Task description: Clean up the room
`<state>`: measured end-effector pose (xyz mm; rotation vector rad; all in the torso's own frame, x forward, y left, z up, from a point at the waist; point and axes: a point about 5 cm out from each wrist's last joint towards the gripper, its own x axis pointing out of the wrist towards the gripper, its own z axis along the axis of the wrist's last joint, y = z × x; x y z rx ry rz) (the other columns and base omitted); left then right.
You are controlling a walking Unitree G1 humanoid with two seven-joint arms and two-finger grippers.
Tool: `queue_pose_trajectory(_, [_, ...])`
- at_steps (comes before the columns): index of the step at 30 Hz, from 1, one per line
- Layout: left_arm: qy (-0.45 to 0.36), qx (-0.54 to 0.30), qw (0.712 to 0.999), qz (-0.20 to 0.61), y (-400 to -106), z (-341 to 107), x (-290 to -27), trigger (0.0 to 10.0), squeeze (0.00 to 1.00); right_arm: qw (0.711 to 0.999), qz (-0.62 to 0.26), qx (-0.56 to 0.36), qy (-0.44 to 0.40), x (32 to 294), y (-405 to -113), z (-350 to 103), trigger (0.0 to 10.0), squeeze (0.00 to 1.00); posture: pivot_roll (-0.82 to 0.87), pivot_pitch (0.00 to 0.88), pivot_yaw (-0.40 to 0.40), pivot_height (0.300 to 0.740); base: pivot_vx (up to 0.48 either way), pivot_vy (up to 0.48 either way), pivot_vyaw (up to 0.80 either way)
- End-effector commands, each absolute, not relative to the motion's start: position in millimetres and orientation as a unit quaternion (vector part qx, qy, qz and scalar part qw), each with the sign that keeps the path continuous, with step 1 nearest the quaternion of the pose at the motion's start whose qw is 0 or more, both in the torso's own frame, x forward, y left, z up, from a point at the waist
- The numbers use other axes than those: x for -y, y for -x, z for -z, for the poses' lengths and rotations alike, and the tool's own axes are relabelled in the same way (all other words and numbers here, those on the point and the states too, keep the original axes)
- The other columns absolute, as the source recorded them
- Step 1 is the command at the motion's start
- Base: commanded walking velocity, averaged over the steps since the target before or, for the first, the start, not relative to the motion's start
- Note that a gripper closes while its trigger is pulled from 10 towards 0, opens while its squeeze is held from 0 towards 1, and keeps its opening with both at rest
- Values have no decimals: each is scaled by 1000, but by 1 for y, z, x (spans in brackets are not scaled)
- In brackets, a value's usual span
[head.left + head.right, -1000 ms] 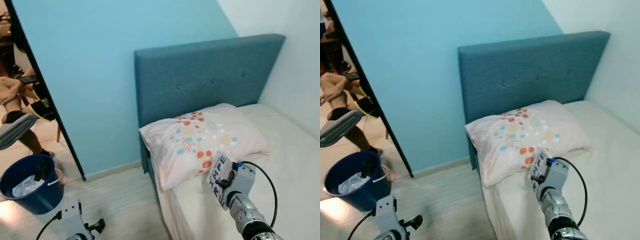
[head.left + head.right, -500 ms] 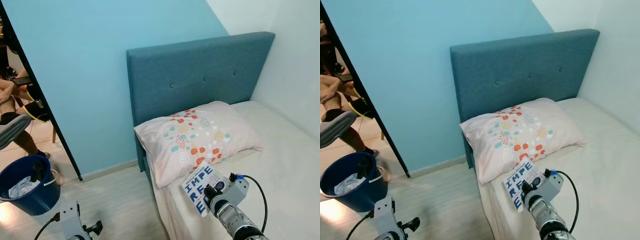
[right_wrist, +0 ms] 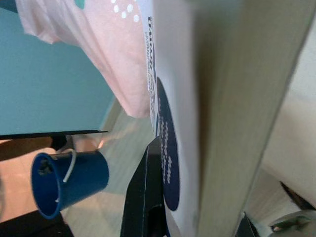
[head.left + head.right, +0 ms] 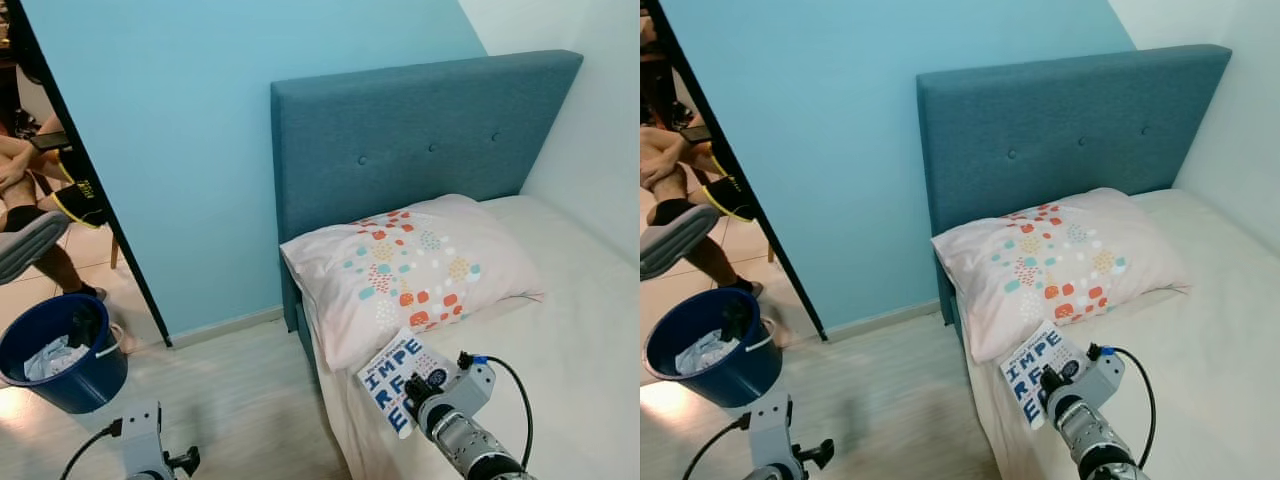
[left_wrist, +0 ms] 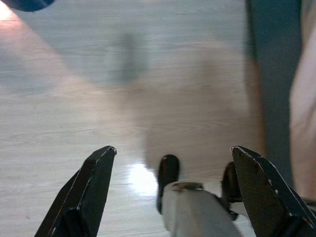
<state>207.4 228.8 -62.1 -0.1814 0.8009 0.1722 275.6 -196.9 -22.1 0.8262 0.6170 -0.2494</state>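
Note:
My right gripper point(image 4: 418, 388) is shut on a white book point(image 4: 393, 377) with large blue letters, holding it low over the bed's near corner just in front of the pillow point(image 4: 410, 266). In the right wrist view the book point(image 3: 197, 98) sits between the black fingers point(image 3: 145, 192), its page edges facing the camera. My left gripper point(image 5: 170, 177) hangs open over the pale wood floor point(image 5: 98, 98), and the left arm point(image 4: 140, 450) shows at the lower left.
A blue bucket point(image 4: 55, 352) with crumpled white things inside stands on the floor at left. A person's legs point(image 4: 35, 215) are beyond the dark door frame. The bed point(image 4: 560, 350) has a teal headboard point(image 4: 420, 140) against the blue wall.
The right gripper has tipped the book from upright to nearly flat and lowered it toward the bed corner. The camera has shifted slightly. The left arm has shifted and turned a little.

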Motion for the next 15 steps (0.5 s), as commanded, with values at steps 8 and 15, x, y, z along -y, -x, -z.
queue_pose_trajectory(8, [63, -393, 914, -80, -203, 63, -235, 10000, 0, 861, 126, -269, -413, 202, -279, 18, 10000, 0, -78, 52, 15, 650, 0, 0, 0])
queue_pose_trajectory(15, [59, -386, 918, -70, -208, 60, -231, 10000, 0, 866, 129, -237, -420, 209, -289, 7, 10000, 0, -81, 52, 20, 625, 0, 0, 0])
